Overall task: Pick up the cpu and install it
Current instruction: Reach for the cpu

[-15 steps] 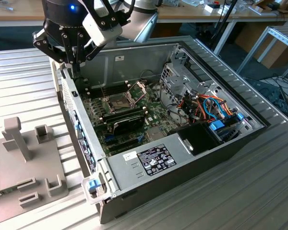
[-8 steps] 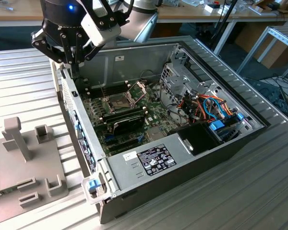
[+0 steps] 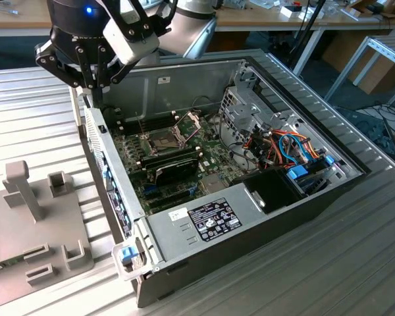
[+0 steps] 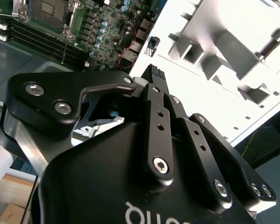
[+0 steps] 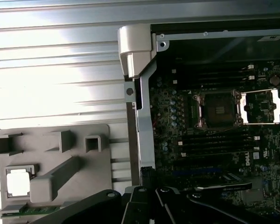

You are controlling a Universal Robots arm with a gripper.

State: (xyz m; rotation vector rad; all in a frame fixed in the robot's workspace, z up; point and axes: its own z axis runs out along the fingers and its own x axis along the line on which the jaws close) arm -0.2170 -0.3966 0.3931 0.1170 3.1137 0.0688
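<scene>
End effector (image 3: 96, 89): black, two-finger, on UR arm. Fingers clenched together w/ nothing between them, as seen in both wrist views (image 4: 153, 74) (image 5: 147, 176). Hangs over the side wall of the PC case, on the exterior view's left, between fixture and motherboard. Touches neither.

Worktop (image 3: 355, 263): ribbed grey metal; carries the case and fixture.

PC case (image 3: 184, 79): dark, lying flat w/ side panel off, interior exposed.

Fixture (image 3: 52, 224) (image 5: 98, 177): grey moulded block w/ posts and recesses. Sits on the worktop just beside the case, on the exterior view's left.

PSU (image 3: 204, 220): grey box w/ label, at the case's near end in the exterior view.

Motherboard (image 3: 210, 155) (image 5: 177, 140): green, lies flat inside the case.

Socket (image 3: 159, 140) (image 5: 218, 109): dark square on the motherboard, unoccupied. Hinged metal frame (image 3: 188, 122) (image 5: 261, 106) is swung open beside it.

Cpu (image 5: 17, 182): small bright square w/ metal top, lying flat in a square recess of the fixture in the first wrist view. Outside the case, well apart from the socket, not gripped.
</scene>
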